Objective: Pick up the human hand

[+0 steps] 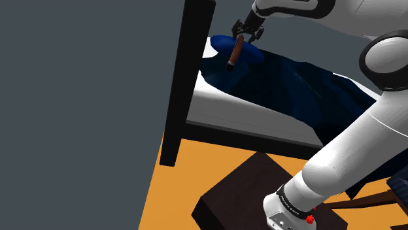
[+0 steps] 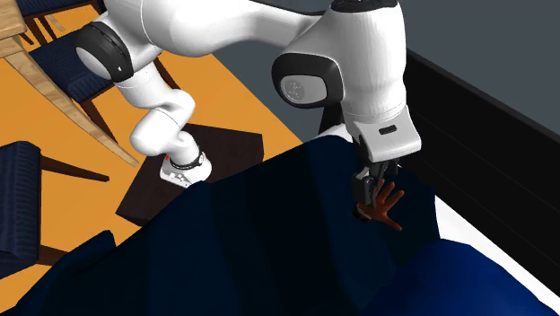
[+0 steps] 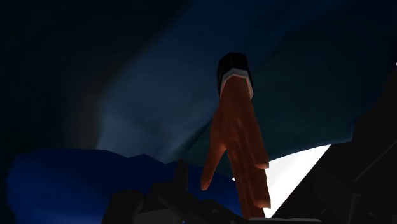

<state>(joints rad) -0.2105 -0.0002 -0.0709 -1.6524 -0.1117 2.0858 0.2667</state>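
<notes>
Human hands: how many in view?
1: the human hand hangs from the robot's black hand, over the blue pillow on the bed. The dark blue blanket could hide others.

Hand (image 3: 238, 133) in tool (image 1: 243, 38): smooth, reddish-brown, faint sheen. Blanket (image 2: 269, 233) beneath tool: dark blue cloth, matt. Arm (image 2: 242, 27): glossy white. Bed frame (image 1: 186, 85): matt black.

Hand (image 1: 234, 55): finger ends lost behind the gripper (image 1: 246, 36) in the shoulder view and at the wrist view's edge. Bed (image 1: 252, 110) and stand (image 1: 245, 189): cut by the frame.
</notes>
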